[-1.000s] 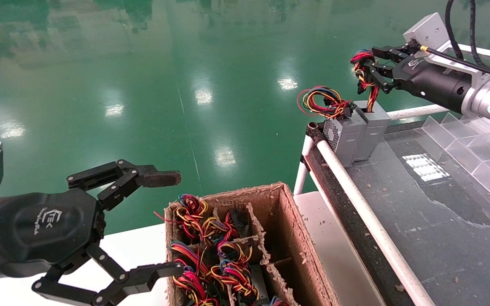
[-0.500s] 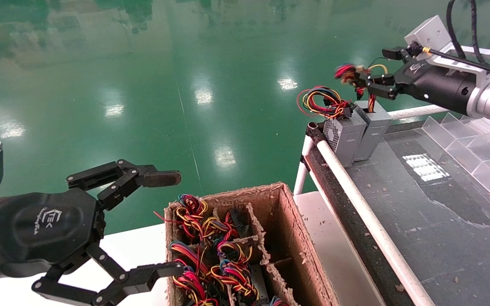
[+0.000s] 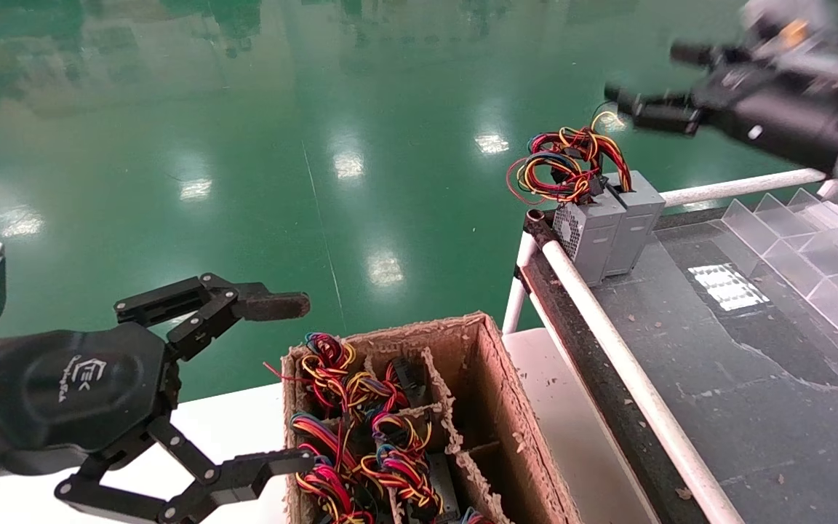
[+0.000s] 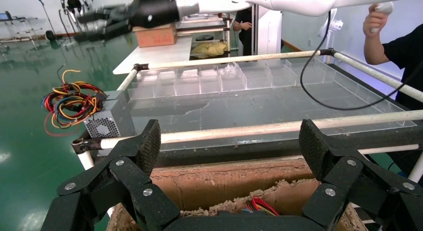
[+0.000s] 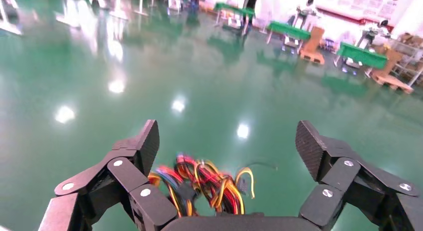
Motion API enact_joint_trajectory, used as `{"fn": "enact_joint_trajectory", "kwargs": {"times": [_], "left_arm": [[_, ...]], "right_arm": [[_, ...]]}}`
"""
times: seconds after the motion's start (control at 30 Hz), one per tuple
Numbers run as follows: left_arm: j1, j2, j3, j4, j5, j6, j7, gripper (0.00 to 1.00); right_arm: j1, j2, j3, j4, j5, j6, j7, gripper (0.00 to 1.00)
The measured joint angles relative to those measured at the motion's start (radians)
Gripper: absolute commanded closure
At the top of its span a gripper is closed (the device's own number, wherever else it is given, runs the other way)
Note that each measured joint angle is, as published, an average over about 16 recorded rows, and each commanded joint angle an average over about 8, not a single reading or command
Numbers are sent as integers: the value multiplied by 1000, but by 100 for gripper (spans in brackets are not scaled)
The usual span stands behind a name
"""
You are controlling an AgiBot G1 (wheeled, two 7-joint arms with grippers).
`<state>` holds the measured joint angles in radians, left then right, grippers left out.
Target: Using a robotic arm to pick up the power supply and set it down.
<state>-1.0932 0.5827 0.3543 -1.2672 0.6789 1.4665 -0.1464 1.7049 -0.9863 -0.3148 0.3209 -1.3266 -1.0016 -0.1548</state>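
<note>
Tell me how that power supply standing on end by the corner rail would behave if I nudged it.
The power supply stands narrow end down, so it may tip rather than slide. Its twin touches one side and would probably brace it there. Its wires look floppy and would likely sway. The right gripper hovers open above.

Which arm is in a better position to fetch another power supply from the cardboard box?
The left, probably. The left gripper hangs open right beside the cardboard box, where wired units sit in compartments. The right gripper is open too, but far off above the power supply standing on the rack.
</note>
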Motion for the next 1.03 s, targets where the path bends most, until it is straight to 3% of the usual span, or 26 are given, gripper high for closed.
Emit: {"fn": "enact_joint_trajectory", "kwargs": {"times": [1.03], "left_arm": [[0,0,0,0,0,0,0,2]], "right_arm": [[-274,167,25,418,274,-226,154,0]]}}
